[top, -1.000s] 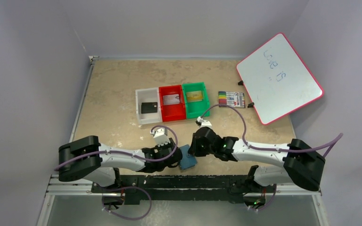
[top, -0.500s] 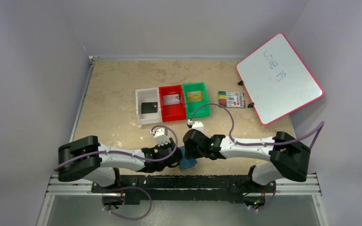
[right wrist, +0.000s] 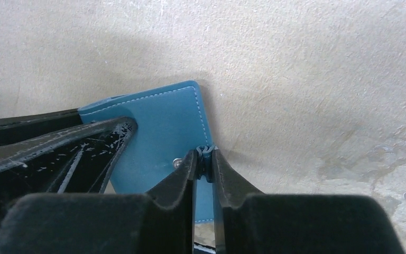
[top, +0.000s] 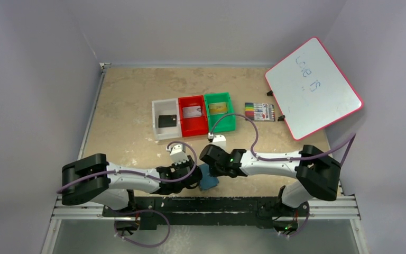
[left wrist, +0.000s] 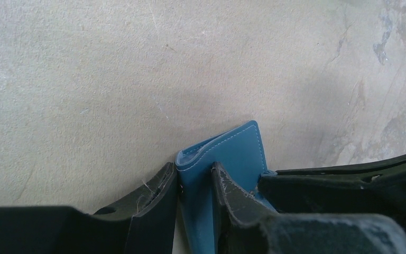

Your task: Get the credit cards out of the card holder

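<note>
The teal card holder (top: 209, 180) is held nearly flat just above the table's near edge, between both grippers. My left gripper (left wrist: 195, 174) is shut on one leaf of the card holder (left wrist: 238, 153). My right gripper (right wrist: 205, 156) is shut on a thin edge of the card holder (right wrist: 158, 121), beside a small metal snap (right wrist: 176, 163). No card shows inside it. Three credit cards lie in bins: a black one (top: 167, 121), a silver-grey one (top: 192, 112) and a gold one (top: 218, 108).
The white bin (top: 156, 123), red bin (top: 193, 126) and green bin (top: 222, 125) stand in a row at mid-table. A pack of coloured markers (top: 259, 111) lies to their right. A red-framed whiteboard (top: 313, 87) leans at the far right.
The right arm has turned and dipped slightly at the card holder, and its jaws have closed on the holder's edge. The left arm keeps its grip, nearly still.
</note>
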